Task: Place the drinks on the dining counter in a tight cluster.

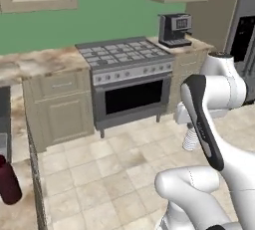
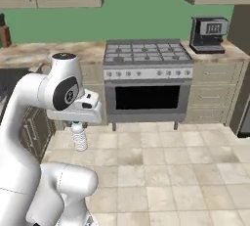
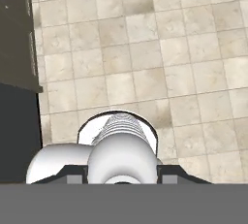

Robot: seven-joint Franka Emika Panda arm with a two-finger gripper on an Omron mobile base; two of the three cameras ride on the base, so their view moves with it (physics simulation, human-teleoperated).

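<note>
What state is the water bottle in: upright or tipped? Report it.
Upright. The water bottle hangs vertically beneath the claw above the floor tiles, base pointing down.

— Where are your two base cameras looking from?

— You're viewing from behind the white arm [image 1: 209, 104], left and right of it, facing forward and down. Both are sharing the steel gas range with the black oven door [image 1: 127, 82] [image 2: 146, 80] and the beige tiled floor [image 2: 171, 171].

— And your hand camera?

— It's pointing straight down, close over the same floor tiles [image 3: 145, 48].
</note>
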